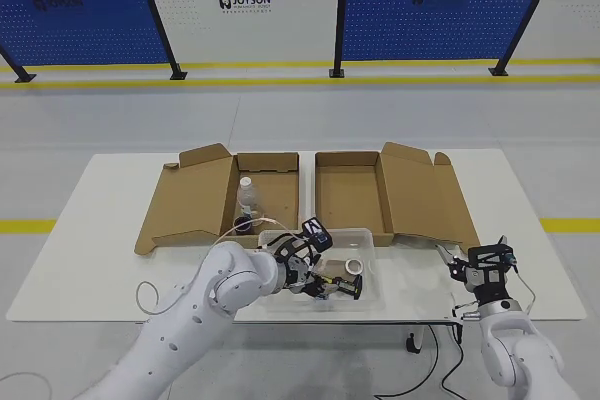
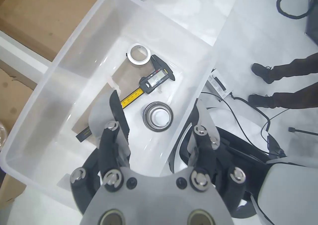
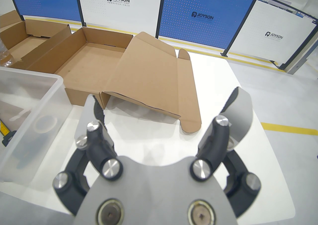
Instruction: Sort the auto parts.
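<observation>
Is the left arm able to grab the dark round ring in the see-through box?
Probably yes: the open left gripper hangs right above the ring, and nothing covers it, though the box wall is close.

The left gripper [image 2: 157,100] hangs at near centre, jaws spread wide; the right gripper [image 3: 164,98] sits near right, likewise spread.

Looks like an industrial robot test hall: smooth grey floor [image 1: 300,110] with yellow lane lines [image 1: 280,82], fenced off by blue and white perforated partition panels [image 3: 206,12] on black posts. The workstation is a plain white table [image 1: 540,200] with open cardboard boxes [image 1: 350,205] and a clear plastic bin [image 2: 82,37] holding a digital caliper [image 2: 156,79] and metal rings [image 2: 139,54]. Loose cables [image 2: 248,111] run across the floor beside it.
</observation>
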{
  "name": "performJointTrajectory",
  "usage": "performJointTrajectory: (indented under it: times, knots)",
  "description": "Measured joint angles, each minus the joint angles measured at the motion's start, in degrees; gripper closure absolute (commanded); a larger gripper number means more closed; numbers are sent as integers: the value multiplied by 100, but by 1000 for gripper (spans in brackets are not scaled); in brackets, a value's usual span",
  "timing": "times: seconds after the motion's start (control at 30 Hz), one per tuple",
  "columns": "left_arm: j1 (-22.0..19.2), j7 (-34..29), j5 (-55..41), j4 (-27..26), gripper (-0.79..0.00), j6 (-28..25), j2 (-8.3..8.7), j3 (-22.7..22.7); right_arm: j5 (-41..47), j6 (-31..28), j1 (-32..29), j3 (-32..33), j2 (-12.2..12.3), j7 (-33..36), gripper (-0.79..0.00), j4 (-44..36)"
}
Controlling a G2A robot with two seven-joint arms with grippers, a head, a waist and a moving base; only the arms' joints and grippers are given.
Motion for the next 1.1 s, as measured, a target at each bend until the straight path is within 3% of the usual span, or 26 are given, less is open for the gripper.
performJointTrajectory:
  times: [0.13,1.1]
  knots:
    - [10,-72,-26,7,-653,3,2,45,0,0,0,0,0,0,-785,0]
    - [-318,-84,-144,715,-462,-31,-102,484,0,0,0,0,0,0,-785,0]
